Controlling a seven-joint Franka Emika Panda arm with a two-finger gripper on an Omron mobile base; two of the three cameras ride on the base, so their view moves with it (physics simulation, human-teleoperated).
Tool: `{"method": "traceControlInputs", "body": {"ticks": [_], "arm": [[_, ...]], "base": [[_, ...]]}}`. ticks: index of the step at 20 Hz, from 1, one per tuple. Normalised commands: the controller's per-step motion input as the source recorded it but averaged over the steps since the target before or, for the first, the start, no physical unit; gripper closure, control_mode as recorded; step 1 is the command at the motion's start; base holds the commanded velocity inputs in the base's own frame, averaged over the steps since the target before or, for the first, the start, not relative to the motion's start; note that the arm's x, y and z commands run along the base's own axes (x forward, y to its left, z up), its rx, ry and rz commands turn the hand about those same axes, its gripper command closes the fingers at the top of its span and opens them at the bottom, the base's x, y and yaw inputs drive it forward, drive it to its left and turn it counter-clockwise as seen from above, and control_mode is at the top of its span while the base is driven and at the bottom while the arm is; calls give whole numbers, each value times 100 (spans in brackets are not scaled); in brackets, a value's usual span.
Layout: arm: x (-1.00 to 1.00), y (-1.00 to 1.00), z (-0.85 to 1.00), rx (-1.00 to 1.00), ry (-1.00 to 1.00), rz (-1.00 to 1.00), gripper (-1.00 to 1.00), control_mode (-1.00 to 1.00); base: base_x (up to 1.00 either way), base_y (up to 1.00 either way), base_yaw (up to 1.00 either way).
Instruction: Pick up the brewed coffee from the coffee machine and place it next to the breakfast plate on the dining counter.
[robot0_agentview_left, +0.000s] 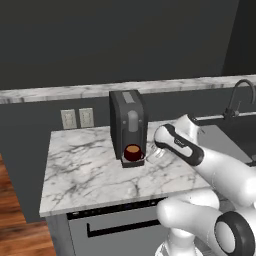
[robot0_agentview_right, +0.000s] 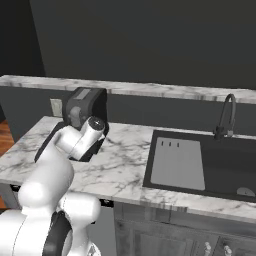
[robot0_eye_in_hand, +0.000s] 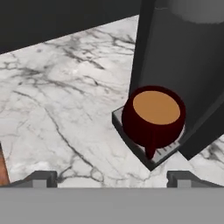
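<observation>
The brewed coffee, a dark red mug (robot0_eye_in_hand: 154, 116) with light brown liquid, sits on the drip tray (robot0_eye_in_hand: 130, 139) of the dark coffee machine (robot0_agentview_left: 128, 122), below its grey dispenser. The mug's handle (robot0_eye_in_hand: 151, 151) points toward the hand camera. My gripper (robot0_agentview_left: 151, 156) is just right of the mug (robot0_agentview_left: 133, 152) at the same height, apart from it. It is open: the fingertips (robot0_eye_in_hand: 43, 178) stand wide apart with nothing between them. The mug lies ahead of the gripper (robot0_eye_in_hand: 111, 179) and slightly to the right. The breakfast plate and dining counter are out of view.
The machine (robot0_agentview_right: 85, 107) stands on a marble worktop (robot0_agentview_left: 80, 170) above a dishwasher front (robot0_agentview_left: 120, 225). Two wall outlets (robot0_agentview_left: 77, 118) are left of it. A dark sink (robot0_agentview_right: 200, 160) with a faucet (robot0_agentview_right: 227, 117) lies to the right. A raised marble ledge (robot0_agentview_left: 75, 91) runs behind.
</observation>
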Motion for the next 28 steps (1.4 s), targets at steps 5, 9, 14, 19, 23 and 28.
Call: {"method": "traceControlInputs", "body": {"ticks": [5, 9, 14, 19, 23, 28], "arm": [[0, 0, -17, 11, -16, 3, -100, -100], [1, 0, -22, 12, -14, 0, -100, -100], [11, 0, -12, 16, -8, 0, -100, -100], [18, 0, -2, 14, 0, 0, -100, -100], [21, 5, -8, 8, 0, 0, -100, -100], [26, 12, -11, 1, 0, 0, -100, -100]], "base": [[0, 0, 0], [0, 0, 0], [0, 0, 0], [0, 0, 0], [0, 0, 0], [0, 0, 0]]}}
